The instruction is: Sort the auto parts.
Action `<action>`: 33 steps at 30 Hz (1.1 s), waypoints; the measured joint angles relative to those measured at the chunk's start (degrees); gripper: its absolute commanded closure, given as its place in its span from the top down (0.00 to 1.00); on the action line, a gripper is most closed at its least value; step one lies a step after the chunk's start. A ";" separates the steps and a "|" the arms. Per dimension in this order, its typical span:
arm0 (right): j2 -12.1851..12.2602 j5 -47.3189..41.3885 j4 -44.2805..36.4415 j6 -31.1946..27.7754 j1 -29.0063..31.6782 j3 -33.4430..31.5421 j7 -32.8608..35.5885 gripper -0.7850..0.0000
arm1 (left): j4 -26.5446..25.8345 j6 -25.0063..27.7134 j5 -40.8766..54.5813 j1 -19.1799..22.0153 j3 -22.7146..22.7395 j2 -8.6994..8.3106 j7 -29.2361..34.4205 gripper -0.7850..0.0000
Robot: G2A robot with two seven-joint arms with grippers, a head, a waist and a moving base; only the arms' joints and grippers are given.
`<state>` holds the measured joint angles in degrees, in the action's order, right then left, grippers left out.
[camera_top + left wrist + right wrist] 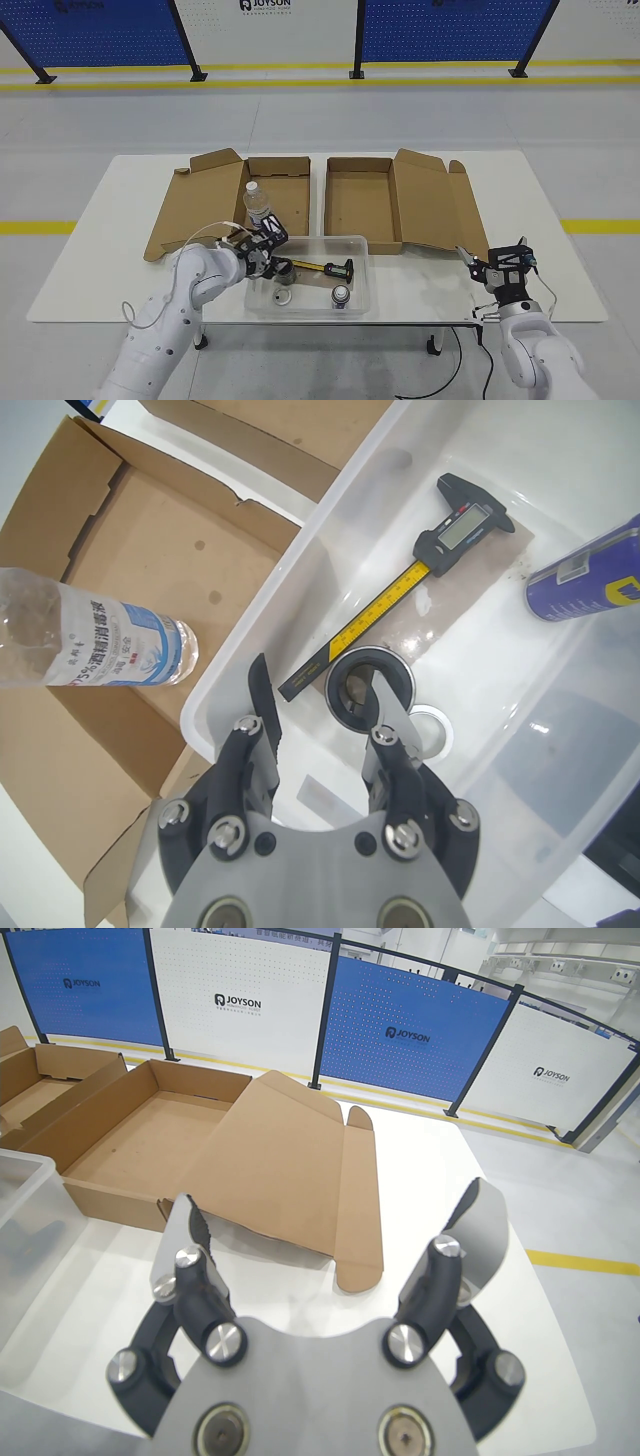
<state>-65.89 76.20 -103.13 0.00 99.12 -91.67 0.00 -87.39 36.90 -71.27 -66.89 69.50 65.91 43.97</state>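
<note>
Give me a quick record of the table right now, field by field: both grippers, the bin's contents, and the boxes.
left gripper: open, over the clear bin, one finger in front of the black bearing's hole
right gripper: open, above the table by the right box
bin contents: black bearing, metal ring, caliper, blue spray can
left box: holds a clear bottle

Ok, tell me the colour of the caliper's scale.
Yellow with black markings. The caliper shows best in the left wrist view.

Table [100,260], left box [290,190], right box [355,205], clear bin [312,300]
</note>
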 measured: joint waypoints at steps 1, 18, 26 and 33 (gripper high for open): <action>0.00 0.00 0.00 0.00 0.00 0.00 0.00 1.00 | 0.09 0.08 -0.12 0.23 -0.29 0.00 0.30 0.43; 0.00 0.00 0.00 0.00 0.00 0.00 0.00 1.00 | 5.18 0.93 0.06 4.32 -4.72 0.30 1.59 0.39; 0.00 0.00 0.00 0.00 0.00 0.00 0.00 1.00 | 7.12 2.14 1.34 5.89 -6.30 0.38 2.71 0.37; 0.00 0.00 0.00 0.00 0.00 0.00 0.00 1.00 | 7.74 2.37 1.50 6.55 -7.12 0.29 2.86 0.25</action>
<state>-65.89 76.20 -103.13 0.00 99.12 -91.67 0.00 -79.65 39.26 -69.78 -60.34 62.38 66.20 46.83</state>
